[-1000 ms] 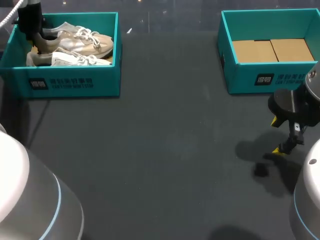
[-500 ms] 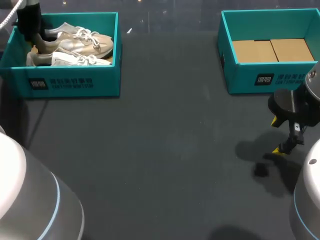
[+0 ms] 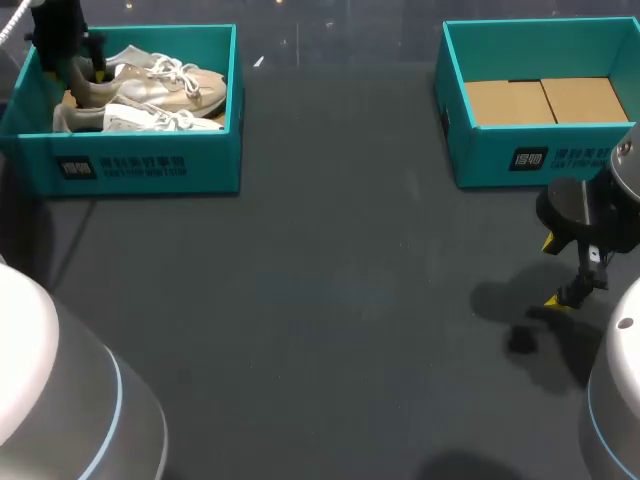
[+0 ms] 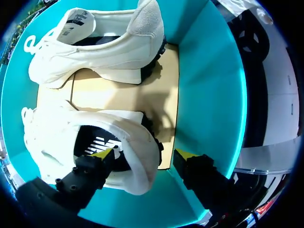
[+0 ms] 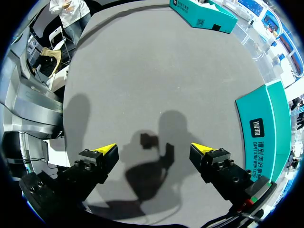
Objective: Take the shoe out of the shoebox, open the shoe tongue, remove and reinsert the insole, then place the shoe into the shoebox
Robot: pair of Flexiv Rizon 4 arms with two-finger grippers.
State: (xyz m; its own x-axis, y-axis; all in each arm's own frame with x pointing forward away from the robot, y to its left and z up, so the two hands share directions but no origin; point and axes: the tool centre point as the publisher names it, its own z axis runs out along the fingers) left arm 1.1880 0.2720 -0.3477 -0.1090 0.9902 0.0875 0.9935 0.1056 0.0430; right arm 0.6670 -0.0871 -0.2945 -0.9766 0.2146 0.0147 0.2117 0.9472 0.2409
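Note:
Two white and beige shoes [image 3: 150, 85] lie side by side in the teal left shoebox [image 3: 150, 165], toes to the right. My left gripper [image 3: 85, 62] hangs over their heel end. In the left wrist view the left gripper [image 4: 143, 153] is open and straddles the heel collar of the nearer shoe [image 4: 52, 137]. One finger sits inside the shoe's opening and the other outside the heel, clear of it. The far shoe [image 4: 95, 47] lies beyond on the cardboard floor. My right gripper [image 3: 550, 271] is open above bare table with nothing between its fingers [image 5: 153, 148].
A second teal shoebox [image 3: 540, 155] with a bare cardboard floor stands at the back right, just behind my right gripper; its wall [image 5: 263, 123] shows beside that gripper. Dark table stretches between the two boxes.
My left gripper's fingers have spread apart around the shoe's heel, and the gripper has shifted slightly. The shoes and my right arm have stayed where they were.

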